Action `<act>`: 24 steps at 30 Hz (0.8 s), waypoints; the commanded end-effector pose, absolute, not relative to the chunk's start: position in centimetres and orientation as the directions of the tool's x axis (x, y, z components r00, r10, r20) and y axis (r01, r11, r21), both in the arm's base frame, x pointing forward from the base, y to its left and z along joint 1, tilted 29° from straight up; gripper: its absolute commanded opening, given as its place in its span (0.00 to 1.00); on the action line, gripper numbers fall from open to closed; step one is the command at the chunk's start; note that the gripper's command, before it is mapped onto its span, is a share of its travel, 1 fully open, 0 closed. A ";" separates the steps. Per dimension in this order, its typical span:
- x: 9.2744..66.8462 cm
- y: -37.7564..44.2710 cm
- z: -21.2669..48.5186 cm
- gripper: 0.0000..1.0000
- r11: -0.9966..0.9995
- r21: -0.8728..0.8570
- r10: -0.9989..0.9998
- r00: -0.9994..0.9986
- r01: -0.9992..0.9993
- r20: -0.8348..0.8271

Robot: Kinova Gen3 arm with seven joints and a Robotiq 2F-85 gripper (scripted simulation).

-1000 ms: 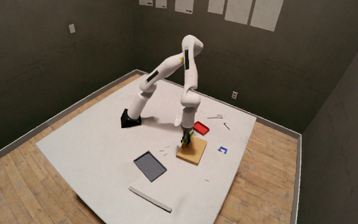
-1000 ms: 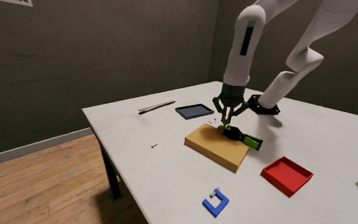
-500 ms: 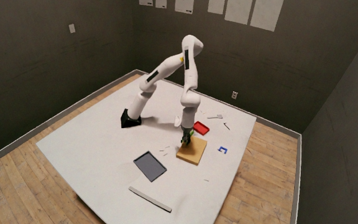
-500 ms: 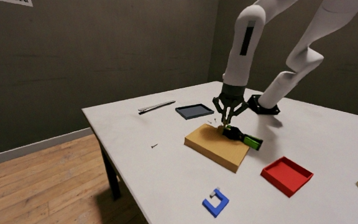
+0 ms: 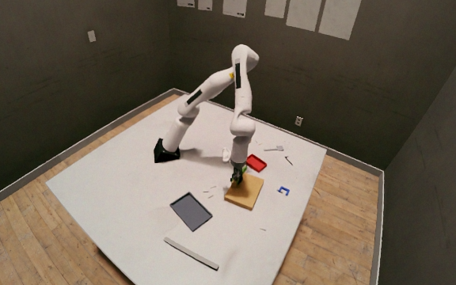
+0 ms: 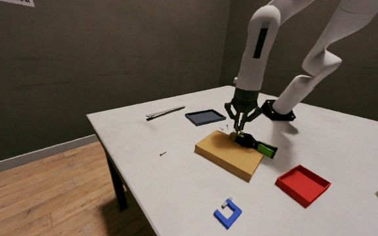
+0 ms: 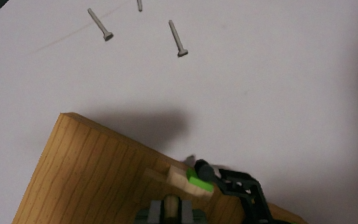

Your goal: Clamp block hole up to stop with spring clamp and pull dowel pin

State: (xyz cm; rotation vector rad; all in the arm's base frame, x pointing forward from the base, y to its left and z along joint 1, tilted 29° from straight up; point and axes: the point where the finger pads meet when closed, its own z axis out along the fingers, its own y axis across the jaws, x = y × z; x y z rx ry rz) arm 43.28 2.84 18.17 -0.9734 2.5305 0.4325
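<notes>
While the jaws grasp what looks like the dowel pin [image 7: 171, 206] above the bench board [image 5: 248, 195] [image 6: 222, 149] [image 7: 80, 165], beside the spring clamp [image 5: 245, 169] [image 6: 247, 141] [image 7: 237, 184], a tilted pull could bind it or drag the mostly hidden block loose from the clamp's grip.

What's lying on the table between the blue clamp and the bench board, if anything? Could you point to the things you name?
Nothing lies between the clamp [image 5: 286, 190] [image 6: 234, 216] and board [image 5: 248, 191] [image 6: 223, 149]; top and exterior views show it.
</notes>
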 end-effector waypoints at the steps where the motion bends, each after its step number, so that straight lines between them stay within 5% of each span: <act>1: 43.6 2.6 18.5 0.10 0.699 0.122 -0.584 -0.662 -0.704 -0.470; 24: 43.6 2.6 18.5 0.10 0.652 0.085 -0.637 -0.605 -0.754 -0.478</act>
